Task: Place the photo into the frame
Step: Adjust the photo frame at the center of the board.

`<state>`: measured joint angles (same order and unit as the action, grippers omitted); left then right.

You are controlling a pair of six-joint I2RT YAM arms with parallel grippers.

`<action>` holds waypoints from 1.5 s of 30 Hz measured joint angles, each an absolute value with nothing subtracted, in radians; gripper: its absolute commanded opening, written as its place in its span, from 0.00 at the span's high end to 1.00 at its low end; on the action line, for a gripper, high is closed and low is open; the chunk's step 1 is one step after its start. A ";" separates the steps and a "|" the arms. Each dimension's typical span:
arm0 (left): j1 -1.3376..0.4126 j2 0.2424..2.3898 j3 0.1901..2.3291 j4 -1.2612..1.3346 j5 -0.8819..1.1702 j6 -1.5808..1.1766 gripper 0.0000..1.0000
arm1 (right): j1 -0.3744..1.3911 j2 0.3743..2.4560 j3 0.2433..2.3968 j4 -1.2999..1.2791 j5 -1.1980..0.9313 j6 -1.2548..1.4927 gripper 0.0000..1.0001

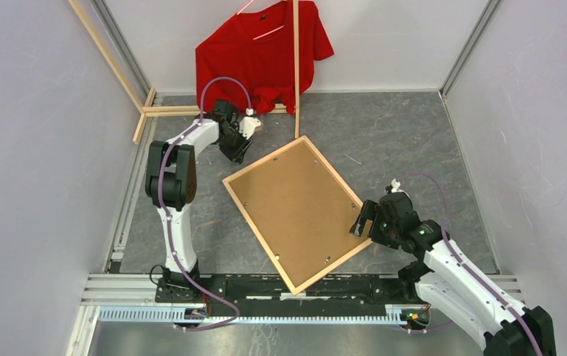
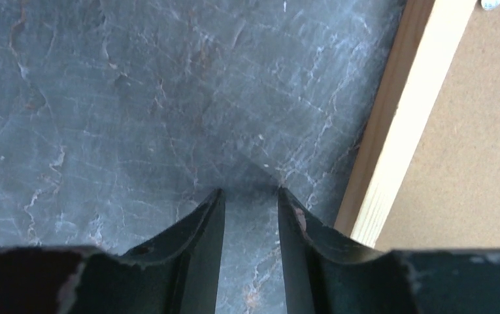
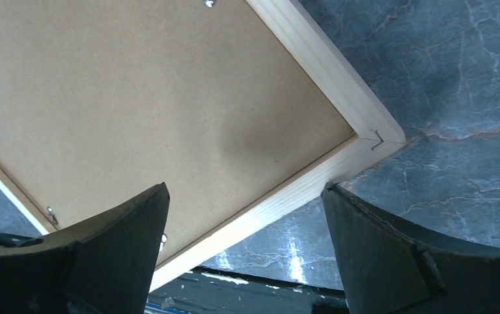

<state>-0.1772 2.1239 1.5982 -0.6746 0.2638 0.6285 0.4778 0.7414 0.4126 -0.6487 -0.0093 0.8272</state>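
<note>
On the left of the table, we saw the left gripper part open and empty, just beside the frame, which lay face down mid-table, brown backing up. Over its right corner, the right gripper gaped wide, holding nothing.

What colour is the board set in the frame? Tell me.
Plain brown board, best in top external view.

Overhead; right wrist view close above frame, left beside it
</note>
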 measured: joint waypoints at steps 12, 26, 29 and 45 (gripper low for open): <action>-0.181 2.054 1.459 -0.573 0.305 0.631 0.61 | 0.487 0.724 0.401 -0.664 0.042 0.845 0.19; -0.207 1.998 1.367 -0.518 0.315 0.633 0.62 | 0.494 0.625 0.385 -0.774 0.026 0.921 0.14; -0.207 1.998 1.367 -0.517 0.316 0.633 0.63 | 0.494 0.646 0.380 -0.751 0.026 0.936 0.18; -0.218 1.937 1.264 -0.447 0.340 0.738 0.66 | 0.495 0.806 0.374 -0.662 0.137 0.933 0.64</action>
<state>-0.2176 1.9369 1.2636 -0.4465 0.3405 0.7376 0.4953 0.8059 0.3737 -0.6624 0.1368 0.9329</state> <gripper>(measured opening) 0.342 0.428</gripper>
